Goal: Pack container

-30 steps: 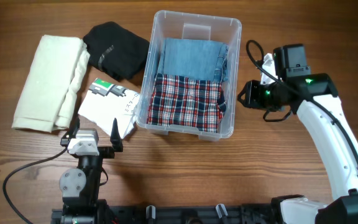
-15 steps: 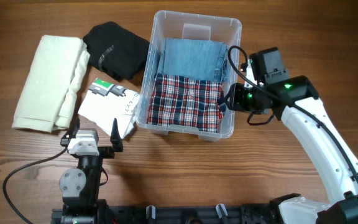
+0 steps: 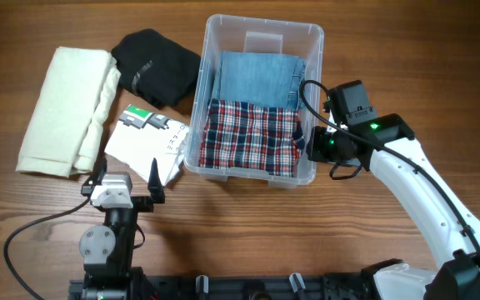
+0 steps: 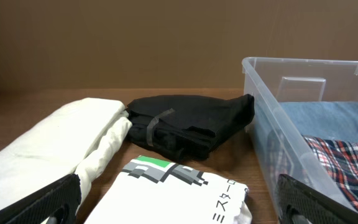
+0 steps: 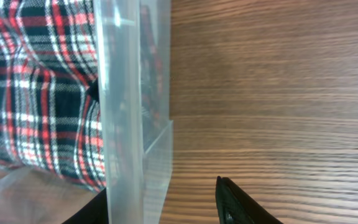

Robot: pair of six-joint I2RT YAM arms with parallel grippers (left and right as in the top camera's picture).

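Note:
The clear plastic container [image 3: 262, 24] stands at the table's back centre. It holds a folded blue denim garment [image 3: 257, 77] and a folded red plaid garment [image 3: 248, 137]. My right gripper [image 3: 310, 147] is open and straddles the container's right wall near its front corner. In the right wrist view [image 5: 163, 208] one finger is inside by the plaid garment [image 5: 36, 74] and the other is outside over the wood. My left gripper [image 3: 127, 177] is open and empty at the front left, just in front of the white printed T-shirt [image 4: 185, 190].
Left of the container lie a folded cream cloth [image 3: 65, 108], a folded black garment [image 3: 155, 67] and the white printed T-shirt [image 3: 144, 143]. The black garment [image 4: 188, 121] and the cream cloth [image 4: 48, 149] also show in the left wrist view. Bare wood lies right of the container.
My right arm has moved left and forward, from open table to the container's right wall, which its fingers now straddle. The left arm and the garments have not moved.

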